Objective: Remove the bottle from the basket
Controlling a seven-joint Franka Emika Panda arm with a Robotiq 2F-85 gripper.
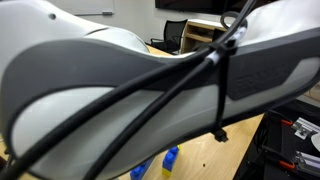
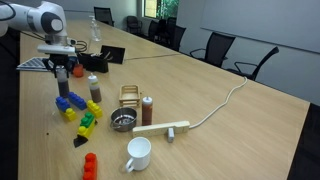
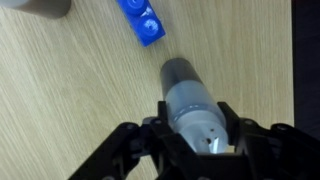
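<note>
In the wrist view my gripper point(image 3: 197, 127) is shut on the bottle point(image 3: 188, 92), a small shaker with a dark grey body and a pale grey cap with holes. The bottle stands on the wooden table, with its cap towards the camera. In an exterior view my gripper point(image 2: 62, 73) hangs over the table's far left end, well away from the basket point(image 2: 131, 95). The basket is a low wooden stick rack standing empty near the middle of the table.
A brown bottle point(image 2: 94, 88) and a brown white-capped bottle point(image 2: 147, 110) stand by the basket. A metal pot point(image 2: 122, 122), a power strip point(image 2: 162, 129), a white mug point(image 2: 138, 153) and coloured bricks point(image 2: 72, 105) lie nearby. A blue brick point(image 3: 142, 20) lies below the gripper. The arm blocks most of an exterior view point(image 1: 130, 90).
</note>
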